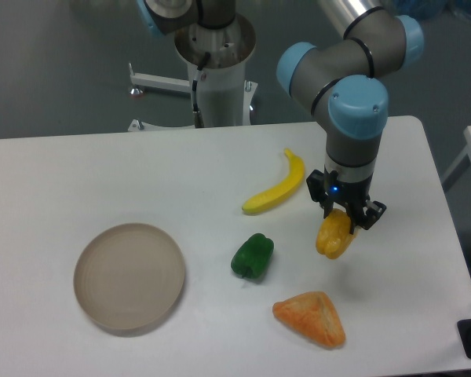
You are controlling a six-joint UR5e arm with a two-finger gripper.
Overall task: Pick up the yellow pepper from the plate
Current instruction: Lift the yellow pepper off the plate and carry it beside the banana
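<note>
The yellow pepper [334, 236] hangs in my gripper [344, 217], which is shut on its top, right of the table's middle and above the surface. The beige plate [129, 276] lies at the front left with nothing on it, far to the left of the gripper.
A green pepper [252, 256] sits left of the held pepper. A banana [276, 188] lies behind it, and an orange bread-like wedge [311, 318] rests near the front edge just below the gripper. The table's right edge is close by.
</note>
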